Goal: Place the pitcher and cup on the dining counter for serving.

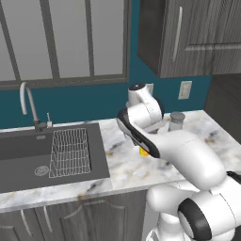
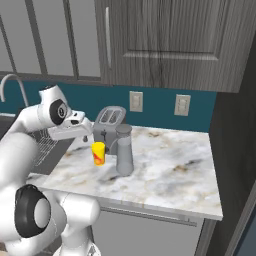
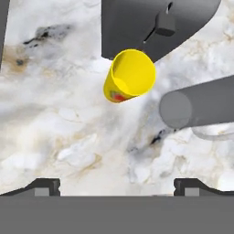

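Marble surface (image 2: 170,175) of a kitchen worktop, carrying the yellow cup (image 2: 98,153), the grey pitcher (image 2: 124,150) and a toaster (image 2: 109,124). In the right base view the cup stands upright just beside the pitcher, apart from it, with the toaster behind both against the teal wall. In the left base view the white arm hides most of the cup (image 1: 143,151), leaving a yellow sliver, and covers the lower pitcher (image 1: 177,120) so that its dark lid and upper body alone appear.

Seen from the hand view, the camera looks down on the open mouth of the cup (image 3: 129,76); the pitcher (image 3: 199,108) runs off the right edge and the toaster (image 3: 155,25) is cut by the top edge. The hand (image 3: 117,185) hovers above the surface with its two dark fingertips (image 3: 44,186) spread wide and nothing between them.

A red-orange mark on the cup's side is visible, but its form cannot be made out and no writing can be read. A sink (image 1: 49,153) with a wire rack and a tap lies left of the surface, partly cut off. Two wall outlets (image 2: 182,105) sit above the surface.
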You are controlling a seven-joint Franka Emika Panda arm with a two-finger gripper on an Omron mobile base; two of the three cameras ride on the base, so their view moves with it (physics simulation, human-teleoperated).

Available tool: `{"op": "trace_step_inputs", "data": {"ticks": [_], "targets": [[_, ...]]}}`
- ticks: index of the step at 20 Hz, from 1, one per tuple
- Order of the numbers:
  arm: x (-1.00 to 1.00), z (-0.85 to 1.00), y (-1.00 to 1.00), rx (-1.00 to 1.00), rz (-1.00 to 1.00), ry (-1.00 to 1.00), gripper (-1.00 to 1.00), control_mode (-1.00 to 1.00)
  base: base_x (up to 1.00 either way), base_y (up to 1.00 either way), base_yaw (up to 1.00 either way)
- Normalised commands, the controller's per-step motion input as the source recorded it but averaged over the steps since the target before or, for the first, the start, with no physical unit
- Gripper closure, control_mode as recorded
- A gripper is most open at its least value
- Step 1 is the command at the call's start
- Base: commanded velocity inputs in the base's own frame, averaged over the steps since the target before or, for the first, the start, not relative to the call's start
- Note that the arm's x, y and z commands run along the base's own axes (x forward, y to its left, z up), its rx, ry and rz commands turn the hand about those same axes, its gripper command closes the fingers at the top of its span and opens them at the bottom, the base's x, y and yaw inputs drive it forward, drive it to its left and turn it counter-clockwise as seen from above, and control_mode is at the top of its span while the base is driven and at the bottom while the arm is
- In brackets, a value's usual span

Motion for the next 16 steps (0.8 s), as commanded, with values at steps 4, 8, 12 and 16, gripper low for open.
{"op": "trace_step_inputs", "data": {"ticks": [4,8,12,16], "targets": [[0.21,-0.20,0.00,0.00,0.00,0.00,-1.00,-1.00,0.00,0.00,0.00],[0.22,-0.18,0.00,0.00,0.00,0.00,-1.00,-1.00,0.00,0.00,0.00],[0.24,-0.24,0.00,0.06,0.00,0.00,-1.00,-1.00,0.00,0.00,0.00],[0.14,-0.33,0.00,0.12,0.00,0.00,-1.00,-1.00,0.00,0.00,0.00]]}}
